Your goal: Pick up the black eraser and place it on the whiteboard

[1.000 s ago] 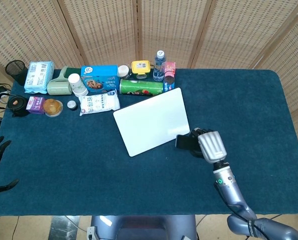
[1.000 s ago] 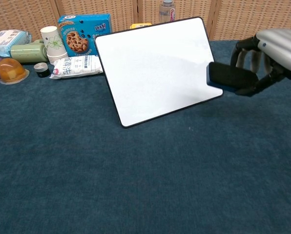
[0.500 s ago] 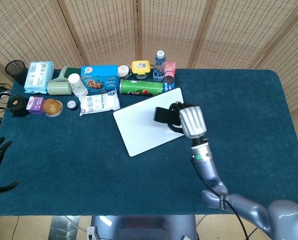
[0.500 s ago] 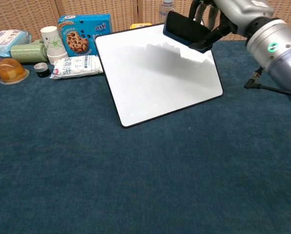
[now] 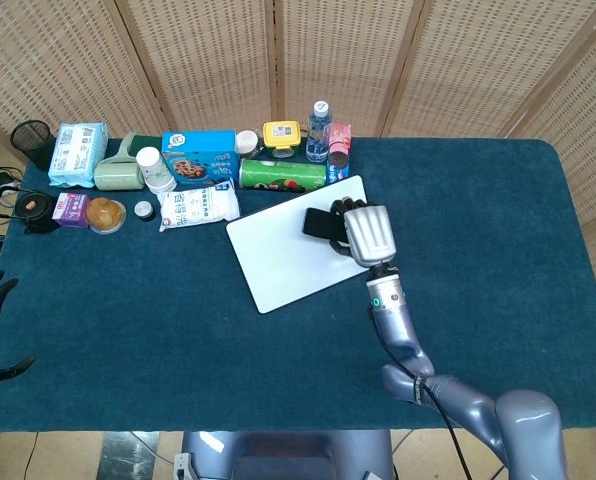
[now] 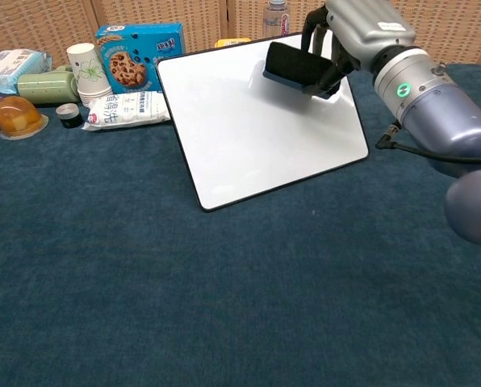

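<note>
The right hand grasps the black eraser low over the whiteboard, toward its 1 o'clock corner. Placing is in hand; next it should settle the eraser flat and let go.

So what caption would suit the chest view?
Right hand holds the black eraser low over the whiteboard.

Dark blue cloth-covered tabletop, woven screen panels behind its far edge. Along the far edge, left part: black mesh holder nearest the far-left corner, tissue pack, green container, stacked paper cups, blue cookie box, yellow-lidded box, water bottle, green cylindrical can lying on its side. In front of the box: white snack packet. Near the left edge: orange jelly cup, small purple box.
</note>
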Tool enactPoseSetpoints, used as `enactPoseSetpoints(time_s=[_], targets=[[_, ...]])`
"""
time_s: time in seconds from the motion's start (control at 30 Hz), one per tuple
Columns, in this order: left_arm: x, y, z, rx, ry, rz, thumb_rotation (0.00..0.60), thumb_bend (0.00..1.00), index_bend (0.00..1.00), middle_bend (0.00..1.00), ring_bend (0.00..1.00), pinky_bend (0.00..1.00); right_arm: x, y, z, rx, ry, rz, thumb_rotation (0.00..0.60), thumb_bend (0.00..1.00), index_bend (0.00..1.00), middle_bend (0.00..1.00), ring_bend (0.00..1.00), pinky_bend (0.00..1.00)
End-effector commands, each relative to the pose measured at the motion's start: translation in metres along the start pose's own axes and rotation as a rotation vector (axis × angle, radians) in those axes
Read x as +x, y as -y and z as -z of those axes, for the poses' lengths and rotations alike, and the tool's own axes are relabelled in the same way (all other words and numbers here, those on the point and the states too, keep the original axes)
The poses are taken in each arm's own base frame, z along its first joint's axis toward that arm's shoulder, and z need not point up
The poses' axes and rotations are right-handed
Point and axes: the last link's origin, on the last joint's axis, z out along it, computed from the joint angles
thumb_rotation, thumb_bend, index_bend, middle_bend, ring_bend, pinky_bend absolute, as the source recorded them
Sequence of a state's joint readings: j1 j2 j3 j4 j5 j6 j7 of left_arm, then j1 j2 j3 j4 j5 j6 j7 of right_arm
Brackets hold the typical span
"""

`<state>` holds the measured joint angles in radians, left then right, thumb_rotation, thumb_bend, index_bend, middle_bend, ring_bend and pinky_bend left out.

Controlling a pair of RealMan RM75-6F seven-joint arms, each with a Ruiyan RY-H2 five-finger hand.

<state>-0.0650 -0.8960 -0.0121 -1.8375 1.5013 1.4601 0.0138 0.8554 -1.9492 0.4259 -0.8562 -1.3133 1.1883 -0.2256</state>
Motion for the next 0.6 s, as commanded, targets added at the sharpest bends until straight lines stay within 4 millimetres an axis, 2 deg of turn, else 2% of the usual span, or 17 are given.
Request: enactPoseSetpoints(time_s=[0.03,0.37,0.47,0.53,0.6], targets=[[0.0,0.0,-0.001,-0.002,0.002,0.001,0.6,0.08,0.0,0.0,0.0,0.07,-0.006,0.001,-0.004,-0.013,0.007,-0.003,0.6,0.33,0.55,0.62,0.58,0.64],[0.001,0.0,-0.001,-0.005,0.007,0.006,0.6,0.08,0.0,0.0,0.0,0.07,-0.015,0.002,-0.008,-0.035,0.021,-0.016,0.6,0.32,0.53,0.6,0.56,0.63],[0.001,0.0,0.0,-0.006,0.004,0.008,0.6,0.08,0.0,0.0,0.0,0.07,-0.019,0.002,-0.006,-0.039,0.057,-0.05,0.6,0.29,0.4,0.47,0.44,0.55],[0.001,0.0,0.0,-0.006,0.004,0.009,0.6,0.08,0.0,0.0,0.0,0.07,-0.02,0.001,-0.005,-0.042,0.074,-0.051,0.6,0.26,0.26,0.31,0.3,0.46],[0.001,0.0,0.0,-0.008,0.004,0.009,0.6,0.08,0.0,0.0,0.0,0.07,-0.023,-0.001,-0.004,-0.049,0.104,-0.051,0.6,0.23,0.17,0.2,0.2,0.38]])
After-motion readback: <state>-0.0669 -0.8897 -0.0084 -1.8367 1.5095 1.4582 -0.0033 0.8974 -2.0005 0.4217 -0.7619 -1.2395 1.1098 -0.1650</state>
